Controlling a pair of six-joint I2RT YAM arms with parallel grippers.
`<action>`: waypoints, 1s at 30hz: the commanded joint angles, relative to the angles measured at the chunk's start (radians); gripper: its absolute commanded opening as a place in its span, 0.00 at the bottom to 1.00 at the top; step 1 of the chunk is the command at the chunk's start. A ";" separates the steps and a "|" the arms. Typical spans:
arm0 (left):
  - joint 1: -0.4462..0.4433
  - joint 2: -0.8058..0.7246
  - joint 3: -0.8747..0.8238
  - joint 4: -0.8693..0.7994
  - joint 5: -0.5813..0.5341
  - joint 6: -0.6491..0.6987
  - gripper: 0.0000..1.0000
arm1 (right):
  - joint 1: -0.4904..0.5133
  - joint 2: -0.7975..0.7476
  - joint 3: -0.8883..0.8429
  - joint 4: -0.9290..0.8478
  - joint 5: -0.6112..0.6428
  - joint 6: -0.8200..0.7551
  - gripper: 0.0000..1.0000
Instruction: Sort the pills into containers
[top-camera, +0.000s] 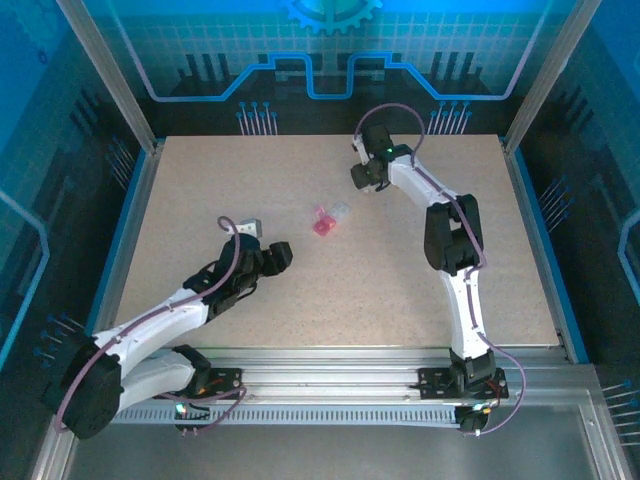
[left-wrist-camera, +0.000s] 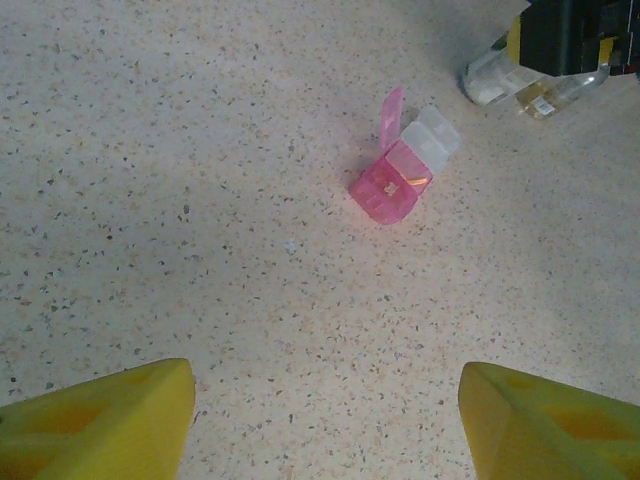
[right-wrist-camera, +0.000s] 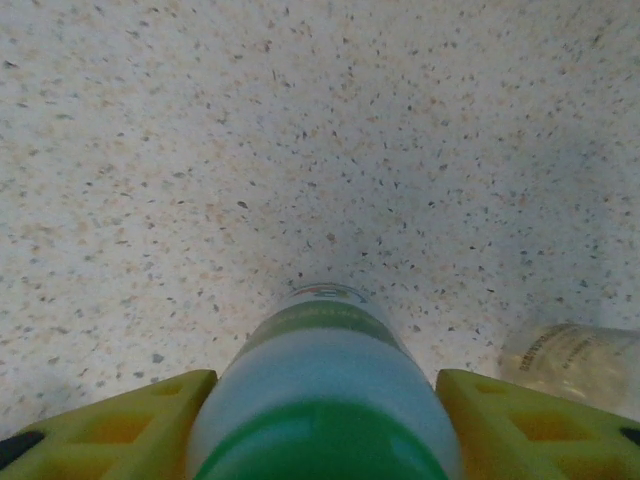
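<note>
Right gripper (right-wrist-camera: 325, 415) straddles white bottle (right-wrist-camera: 320, 345) (cannot tell if clamped; left gripper (left-wrist-camera: 325, 400) gapes empty); a loose pinch could roll it into amber bottle (right-wrist-camera: 572, 362).

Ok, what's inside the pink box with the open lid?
A pale speck and an orange streak show in the pink box; its tinted walls blur whether those are pills.

The box (left-wrist-camera: 385, 190) is pink, the bottle (right-wrist-camera: 320, 385) white with green cap (right-wrist-camera: 320, 445), the table (left-wrist-camera: 150, 150) speckled beige.
</note>
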 joint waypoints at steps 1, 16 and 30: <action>0.013 0.029 0.011 0.034 0.000 0.007 0.69 | -0.024 0.029 0.075 -0.071 -0.025 0.014 0.66; 0.163 0.349 0.206 0.057 0.139 -0.074 0.58 | 0.026 -0.404 -0.344 0.101 -0.114 0.020 0.77; 0.268 0.795 0.628 -0.054 0.352 -0.039 0.45 | 0.115 -0.378 -0.665 0.446 -0.229 0.241 0.62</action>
